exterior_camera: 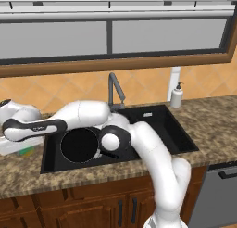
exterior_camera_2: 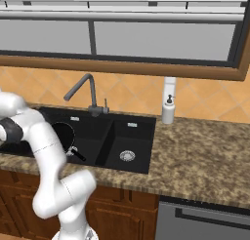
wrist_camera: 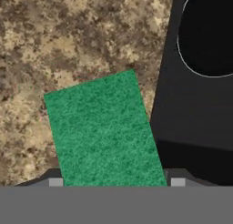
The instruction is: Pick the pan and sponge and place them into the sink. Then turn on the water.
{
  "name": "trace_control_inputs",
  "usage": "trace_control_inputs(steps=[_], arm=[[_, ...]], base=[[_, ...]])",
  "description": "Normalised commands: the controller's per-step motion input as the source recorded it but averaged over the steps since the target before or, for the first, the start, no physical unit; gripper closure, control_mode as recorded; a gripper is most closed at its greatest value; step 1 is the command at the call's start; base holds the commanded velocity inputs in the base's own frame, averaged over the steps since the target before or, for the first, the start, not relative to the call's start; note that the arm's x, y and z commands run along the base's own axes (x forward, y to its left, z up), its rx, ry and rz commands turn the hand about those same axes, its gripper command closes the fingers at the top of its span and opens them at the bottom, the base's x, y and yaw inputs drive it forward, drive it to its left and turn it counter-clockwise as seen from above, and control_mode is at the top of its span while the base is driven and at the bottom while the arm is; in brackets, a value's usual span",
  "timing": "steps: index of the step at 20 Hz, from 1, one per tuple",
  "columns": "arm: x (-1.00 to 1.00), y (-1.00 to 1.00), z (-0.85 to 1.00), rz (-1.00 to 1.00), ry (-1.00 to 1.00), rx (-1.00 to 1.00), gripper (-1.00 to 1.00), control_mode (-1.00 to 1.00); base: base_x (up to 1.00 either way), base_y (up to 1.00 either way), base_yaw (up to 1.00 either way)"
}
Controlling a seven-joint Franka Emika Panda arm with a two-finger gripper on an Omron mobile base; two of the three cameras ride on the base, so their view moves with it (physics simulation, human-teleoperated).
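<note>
With the pan (exterior_camera: 79,145) in the sink (exterior_camera: 152,118), the pincer (wrist_camera: 113,182) grasps the sponge (wrist_camera: 103,127); next, carry it over the sink.

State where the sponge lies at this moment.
The sponge is held green side up above the speckled counter, beside the sink edge, between the gripper fingertips in the hand view; the pan sits in the sink.

We count one pan (exterior_camera: 79,145), one sponge (wrist_camera: 104,132), and one sink (exterior_camera_2: 141,153) with two basins. We count one faucet (exterior_camera_2: 83,90) and one soap dispenser (exterior_camera_2: 168,109). One drain (exterior_camera_2: 127,156) shows in the narrower basin.
</note>
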Motion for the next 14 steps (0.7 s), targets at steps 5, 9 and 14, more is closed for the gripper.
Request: trace_control_inputs(steps=[5, 9, 14], arm=[[-0.19, -1.0, 0.06, -0.1, 0.02, 0.0, 1.0, -1.0], [-0.1, -1.0, 0.0, -0.11, 0.0, 0.0, 1.0, -1.0], [0.03, -0.99, 0.0, -0.15, 0.0, 0.0, 1.0, -1.0]], base=[[0.0, 0.0, 0.0], [0.0, 0.0, 0.0], [0.0, 0.0, 0.0]])
